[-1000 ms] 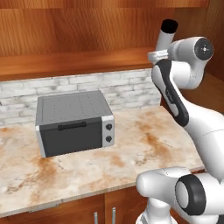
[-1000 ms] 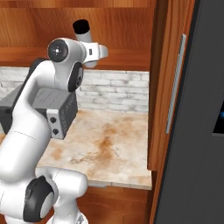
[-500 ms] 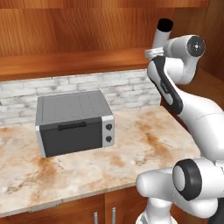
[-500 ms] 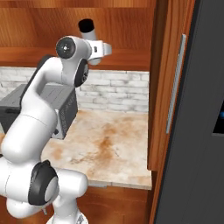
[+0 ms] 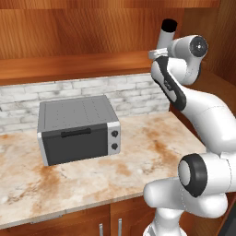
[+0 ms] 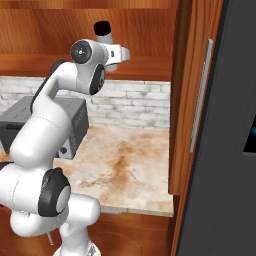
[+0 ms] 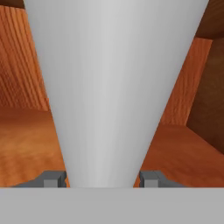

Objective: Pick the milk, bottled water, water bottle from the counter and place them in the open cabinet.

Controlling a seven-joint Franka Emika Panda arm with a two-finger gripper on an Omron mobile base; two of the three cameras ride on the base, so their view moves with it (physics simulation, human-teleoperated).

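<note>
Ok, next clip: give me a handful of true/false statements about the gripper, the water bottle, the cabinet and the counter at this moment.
1. The gripper is shut on the water bottle. True.
2. The water bottle lies flat on the counter. False: it is held up at the level of the open cabinet, black cap upward.
3. A grey toaster oven stands on the counter against the white brick wall. True.
4. The toaster oven's door hangs open. False: the door is closed.
5. The hand view shows wooden cabinet walls and a shelf behind the bottle. True.
</note>
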